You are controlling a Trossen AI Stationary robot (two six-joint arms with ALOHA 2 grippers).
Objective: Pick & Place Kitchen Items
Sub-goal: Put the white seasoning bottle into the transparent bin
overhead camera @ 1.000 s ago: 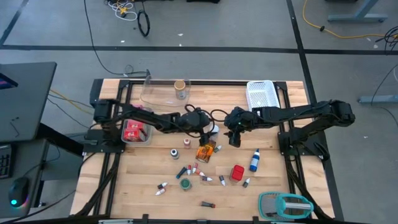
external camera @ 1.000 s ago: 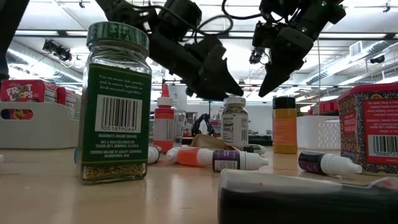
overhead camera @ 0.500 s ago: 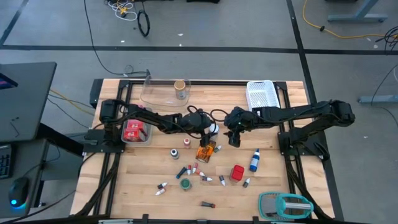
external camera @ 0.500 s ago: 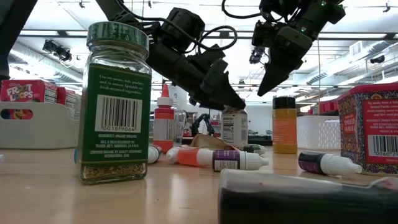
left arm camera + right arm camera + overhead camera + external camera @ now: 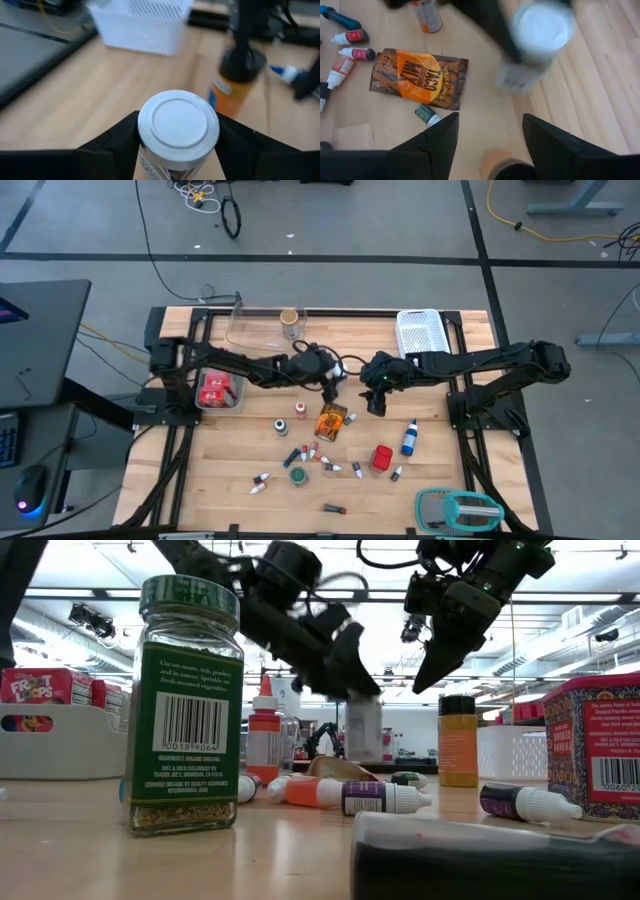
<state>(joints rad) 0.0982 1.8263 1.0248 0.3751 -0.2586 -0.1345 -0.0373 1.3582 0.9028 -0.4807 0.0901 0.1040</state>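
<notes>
The grey bin (image 5: 218,392) at the bench's (image 5: 240,460) left holds red boxes (image 5: 213,389); the clear tray (image 5: 262,328) at the back holds one small jar (image 5: 290,322). The left gripper (image 5: 350,690) has its jaws clamped on a white-lidded jar (image 5: 178,126), held upright off the bench near its middle. The right gripper (image 5: 487,137) hovers beside it, jaws wide.
</notes>
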